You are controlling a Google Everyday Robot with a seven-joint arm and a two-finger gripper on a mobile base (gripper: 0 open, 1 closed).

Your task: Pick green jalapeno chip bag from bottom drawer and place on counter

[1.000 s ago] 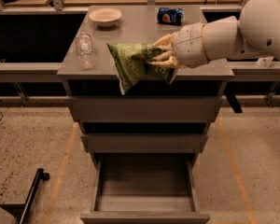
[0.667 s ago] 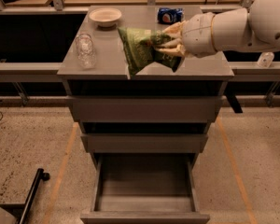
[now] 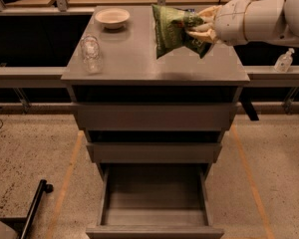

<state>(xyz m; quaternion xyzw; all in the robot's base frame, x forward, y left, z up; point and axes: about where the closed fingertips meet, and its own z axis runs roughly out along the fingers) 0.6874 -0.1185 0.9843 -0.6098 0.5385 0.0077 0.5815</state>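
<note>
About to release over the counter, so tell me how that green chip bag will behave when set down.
Probably floppy: the green chip bag hangs creased from the end effector, which pinches one edge above the counter. Likely light, since that single pinch carries it. It may slump flat rather than stand.

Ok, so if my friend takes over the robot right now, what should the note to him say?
The gripper is above the counter's right rear part, fingers shut on the green chip bag.
The bag is out of the drawer and hangs over the counter, not yet let go.
The bottom drawer is pulled open, with nothing showing inside.
A bowl and a clear bottle stand on the counter's left, apart from the bag.
Done: the pick-up. Left: lower the bag, open the fingers, draw the arm away.
</note>
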